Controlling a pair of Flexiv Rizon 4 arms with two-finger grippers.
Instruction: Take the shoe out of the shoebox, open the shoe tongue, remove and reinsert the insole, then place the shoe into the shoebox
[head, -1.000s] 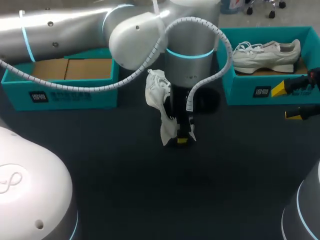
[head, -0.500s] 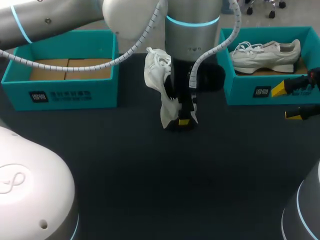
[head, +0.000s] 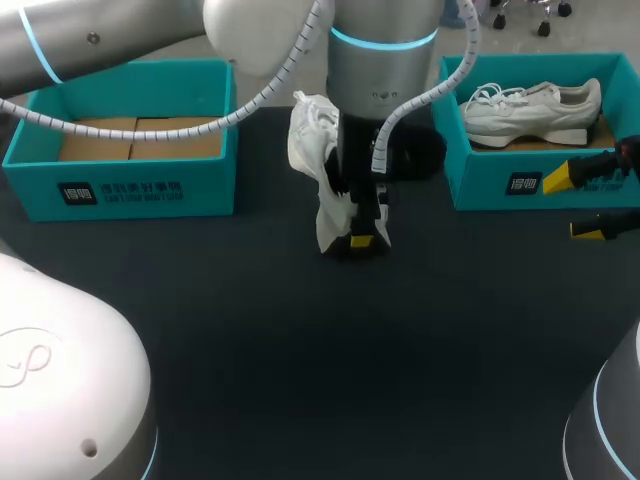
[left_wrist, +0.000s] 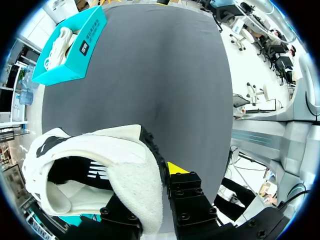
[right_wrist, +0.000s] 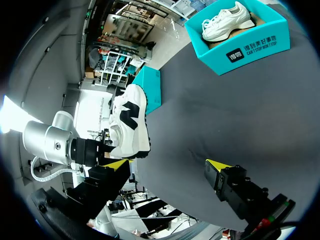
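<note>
Left arm (head: 385, 70): over mid-tabletop (head: 300, 350); left jaws clamped on white shoe (head: 315, 160), held on end.
Right jaws: wide apart, beside shoebox (head: 500, 185) containing second shoe (head: 530, 110).

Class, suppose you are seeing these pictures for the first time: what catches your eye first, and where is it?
A white shoe hangs in the left gripper over the middle of the dark table. A second white shoe lies in the teal shoebox at the back right, with the open right gripper just in front of it.
</note>
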